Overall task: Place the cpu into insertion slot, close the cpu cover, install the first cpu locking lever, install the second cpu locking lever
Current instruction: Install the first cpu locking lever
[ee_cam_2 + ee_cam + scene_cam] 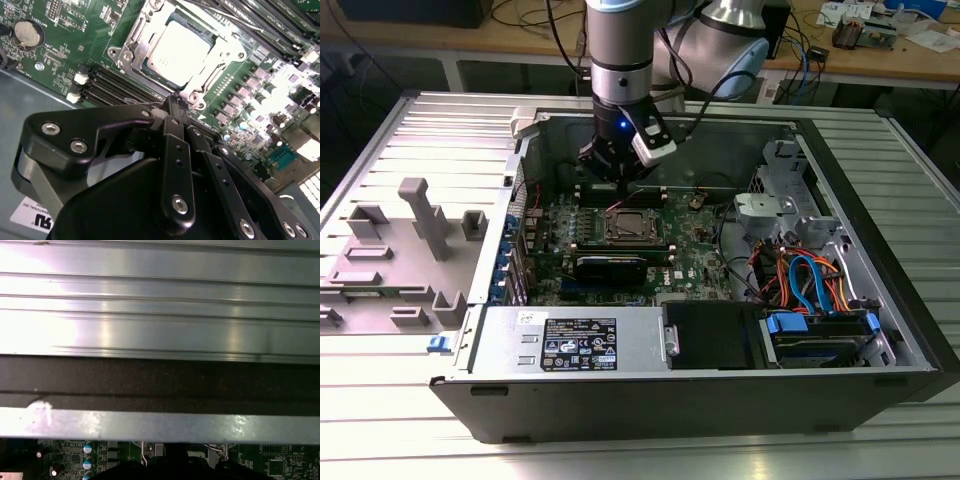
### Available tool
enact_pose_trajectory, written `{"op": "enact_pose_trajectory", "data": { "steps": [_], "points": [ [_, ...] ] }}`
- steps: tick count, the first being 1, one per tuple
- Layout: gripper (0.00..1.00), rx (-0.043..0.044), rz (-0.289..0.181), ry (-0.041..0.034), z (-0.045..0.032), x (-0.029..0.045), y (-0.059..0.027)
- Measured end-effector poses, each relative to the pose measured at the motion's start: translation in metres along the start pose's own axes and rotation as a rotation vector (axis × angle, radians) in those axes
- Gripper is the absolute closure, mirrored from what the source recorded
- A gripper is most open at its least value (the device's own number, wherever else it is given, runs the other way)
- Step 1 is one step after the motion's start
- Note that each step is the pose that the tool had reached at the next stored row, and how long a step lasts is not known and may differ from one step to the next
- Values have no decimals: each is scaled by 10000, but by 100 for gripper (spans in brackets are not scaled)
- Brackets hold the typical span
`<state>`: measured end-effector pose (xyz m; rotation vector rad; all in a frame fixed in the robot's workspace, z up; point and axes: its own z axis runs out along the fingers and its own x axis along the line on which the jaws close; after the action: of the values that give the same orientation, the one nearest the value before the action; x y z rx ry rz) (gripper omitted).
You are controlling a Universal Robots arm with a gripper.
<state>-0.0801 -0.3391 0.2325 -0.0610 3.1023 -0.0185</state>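
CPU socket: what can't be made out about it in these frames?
- Second wrist view: the pincer hides the nearest corner of the cpu cover around the cpu, so how that corner is fastened is unseen.
- Exterior view: the insertion slot is too small to tell whether it is locked down.
- First wrist view: the case wall hides most of the motherboard, socket included.

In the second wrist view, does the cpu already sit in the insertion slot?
Yes, the cpu lies flat inside the insertion slot, framed by its silver metal rim.
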Motion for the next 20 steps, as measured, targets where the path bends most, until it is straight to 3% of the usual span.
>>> {"op": "enact_pose_trajectory", "data": {
  "steps": [11,13,20],
  "points": [
    [89,-7,-41,-1,10,-81,-3],
    [89,-105,-37,-4,12,-90,-3],
    [89,-114,-36,-4,22,-94,-11]
  ]
}}
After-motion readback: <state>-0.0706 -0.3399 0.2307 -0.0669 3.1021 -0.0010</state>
